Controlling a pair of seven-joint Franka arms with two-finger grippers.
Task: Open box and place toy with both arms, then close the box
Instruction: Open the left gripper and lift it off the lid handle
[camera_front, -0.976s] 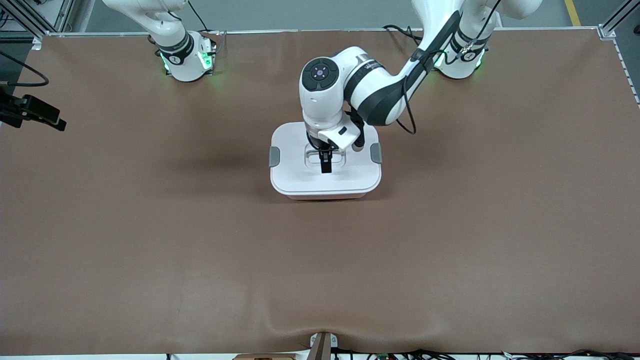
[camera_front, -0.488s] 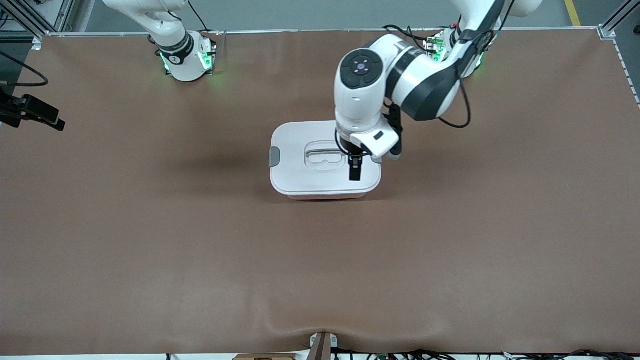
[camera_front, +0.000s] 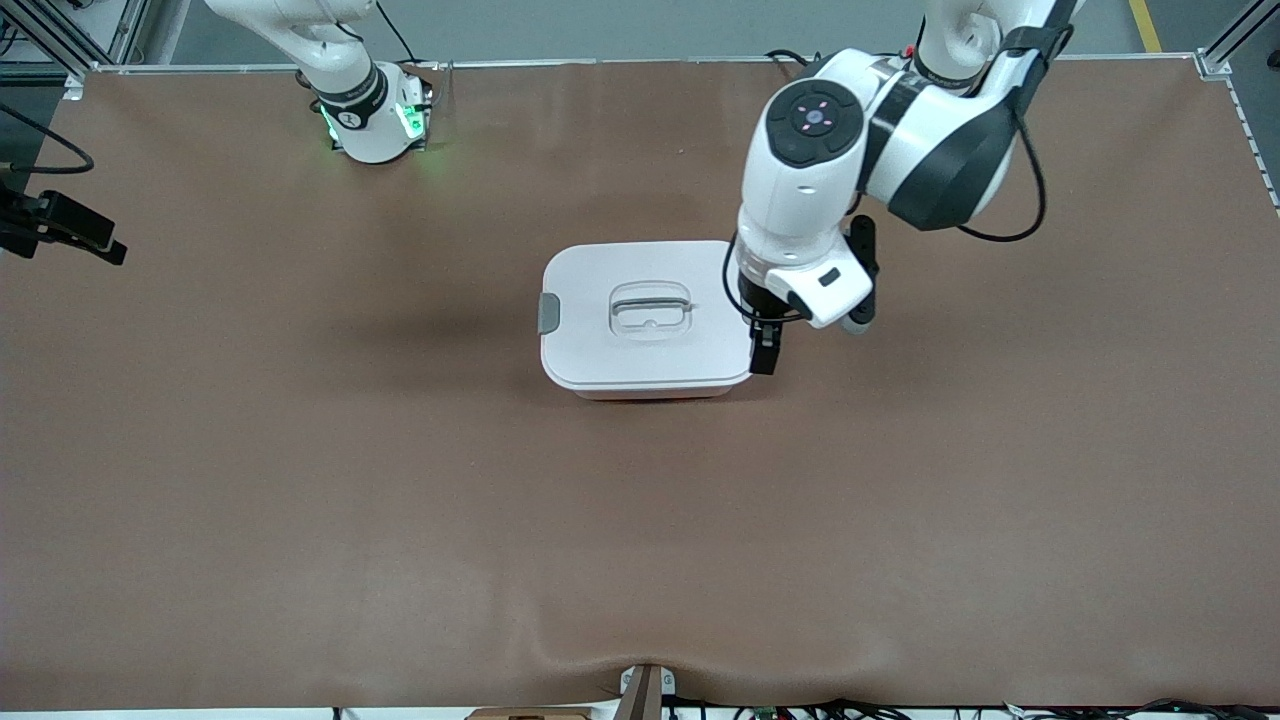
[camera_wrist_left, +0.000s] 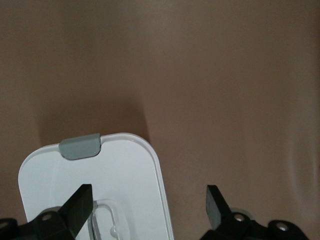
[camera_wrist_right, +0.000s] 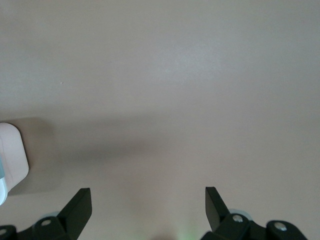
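Note:
The box (camera_front: 600, 350) stands shut in the middle of the table, its white lid on and the recessed handle (camera_front: 650, 310) on top. One grey clip (camera_front: 549, 313) shows on its side toward the right arm's end. My left gripper (camera_front: 764, 358) hangs open over the box's edge toward the left arm's end. In the left wrist view the left gripper (camera_wrist_left: 148, 192) straddles the rim of the box (camera_wrist_left: 120, 165), with a grey clip (camera_wrist_left: 80, 146) farther off. My right gripper (camera_wrist_right: 148, 195) is open over bare table, with a corner of the box (camera_wrist_right: 11, 150) at the frame's edge. The toy is out of view.
My black right gripper (camera_front: 60, 230) juts in at the table's edge by the right arm's end. The right arm's base (camera_front: 370, 110) stands at the back edge. A small bracket (camera_front: 645, 690) sits at the table's front edge. Brown mat covers the table.
My left gripper has swung from above the lid's handle toward the left arm's end, now over the box's edge. The box has not moved.

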